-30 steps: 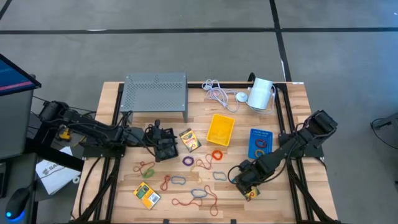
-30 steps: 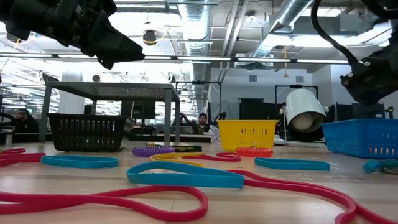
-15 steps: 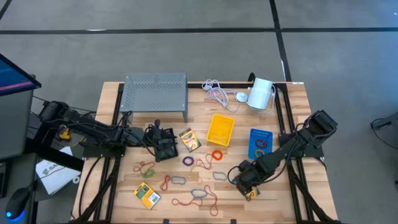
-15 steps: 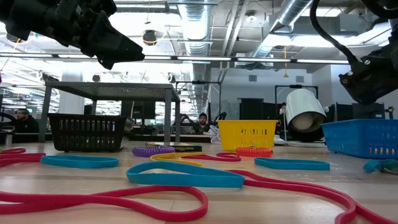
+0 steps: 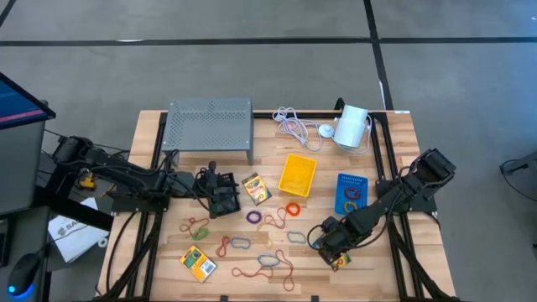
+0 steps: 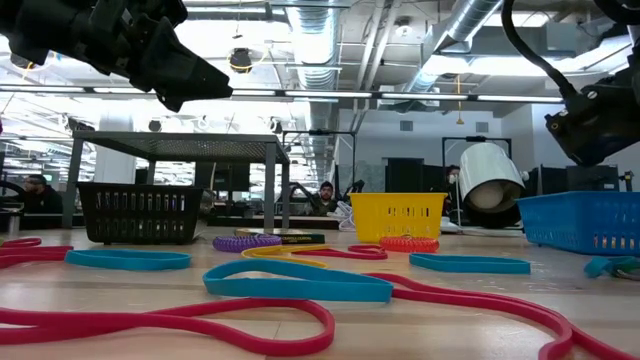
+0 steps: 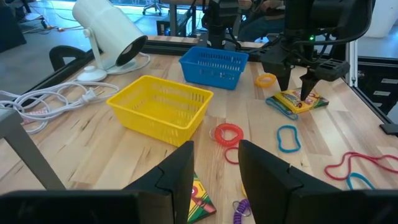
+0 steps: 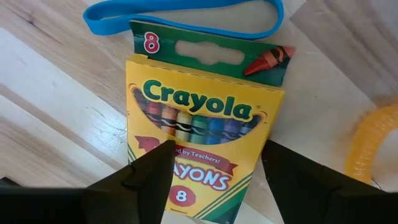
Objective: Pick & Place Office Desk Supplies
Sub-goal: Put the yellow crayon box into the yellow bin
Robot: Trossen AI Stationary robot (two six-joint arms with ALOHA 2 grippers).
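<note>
A yellow-green crayon box (image 8: 205, 124) lies flat on the table near its right front, label up. My right gripper (image 8: 214, 180) hangs open just above it, pointing down, one finger on each side of the box's lower half; the left wrist view shows this gripper (image 7: 296, 90) over the box (image 7: 297, 101). My left gripper (image 5: 220, 186) waits open over the black bin (image 5: 225, 203), nothing between its fingers (image 7: 216, 168). A yellow bin (image 5: 298, 174) and a blue bin (image 5: 351, 193) stand farther right. Several rubber bands (image 5: 267, 262) lie loose on the boards.
Two more crayon boxes lie at centre (image 5: 256, 189) and front left (image 5: 198, 264). A blue band (image 8: 186, 15) lies just beyond the box, an orange one (image 8: 373, 149) beside it. A grey perforated stand (image 5: 210, 126), white cable (image 5: 294, 126) and white cylinder (image 5: 352, 126) stand at the back.
</note>
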